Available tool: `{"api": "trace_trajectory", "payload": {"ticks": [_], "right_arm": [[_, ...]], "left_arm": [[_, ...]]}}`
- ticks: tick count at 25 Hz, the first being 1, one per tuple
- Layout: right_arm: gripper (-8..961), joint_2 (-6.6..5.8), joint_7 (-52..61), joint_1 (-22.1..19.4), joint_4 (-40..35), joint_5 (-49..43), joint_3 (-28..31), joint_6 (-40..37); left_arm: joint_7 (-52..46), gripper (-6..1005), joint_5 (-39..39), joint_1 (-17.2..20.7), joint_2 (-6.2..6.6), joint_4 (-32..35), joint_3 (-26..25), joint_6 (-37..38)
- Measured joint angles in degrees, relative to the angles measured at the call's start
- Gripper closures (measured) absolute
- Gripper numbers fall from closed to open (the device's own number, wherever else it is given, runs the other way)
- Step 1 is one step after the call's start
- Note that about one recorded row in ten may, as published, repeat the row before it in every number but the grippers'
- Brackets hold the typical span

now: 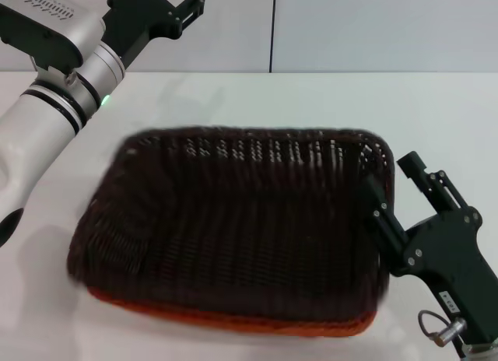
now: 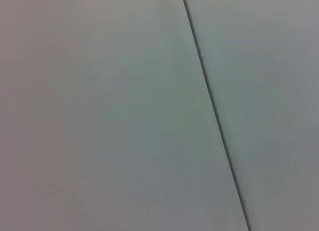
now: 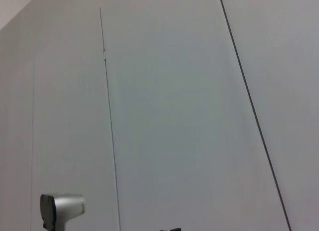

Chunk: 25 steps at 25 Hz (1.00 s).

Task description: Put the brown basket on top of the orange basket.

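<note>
The brown basket [image 1: 233, 221] sits nested on the orange basket [image 1: 233, 322] in the head view. Only a thin orange strip shows beneath its near edge. My right gripper [image 1: 387, 173] is at the brown basket's right end, open. One of its fingers [image 1: 373, 205] is inside the rim and the other is outside, so the rim lies between them. My left gripper [image 1: 180, 9] is raised at the far left, well away from both baskets, open and holding nothing. Neither wrist view shows a basket.
The baskets rest on a white table [image 1: 436, 112] with a pale wall behind it. Both wrist views show wall panels with dark seams. A silver arm part [image 3: 62, 208] appears at the edge of the right wrist view.
</note>
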Motion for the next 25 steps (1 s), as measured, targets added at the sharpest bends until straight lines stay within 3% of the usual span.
{"api": "trace_trajectory", "payload": {"ticks": [6, 10, 17, 19, 25], "right_arm": [[405, -0.08, 0.93, 0.74, -2.55, 0.08, 2.74, 0.37], [335, -0.16, 9.17, 2.99, -8.89, 0.08, 4.37, 0.51], [335, -0.58, 22.21, 8.0, -23.11, 0.08, 11.55, 1.24], [335, -0.79, 25.15, 9.78, -27.41, 0.07, 14.5, 3.52], [335, -2.22, 31.09, 17.17, -36.87, 0.34, 17.79, 15.1]], "left_arm": [[-0.01, 188, -0.12, -0.01, 0.01, 0.0, -0.24, 0.15], [-0.21, 188, -0.32, 0.37, 0.04, 0.13, -0.61, 1.01], [-0.79, 188, -1.77, 2.49, -0.04, 0.12, -1.23, 6.5], [-3.44, 188, -6.98, 4.98, -0.26, 0.07, -0.68, 11.36], [-9.11, 188, -10.2, 7.32, -0.29, -0.01, -0.57, 12.85]]}}
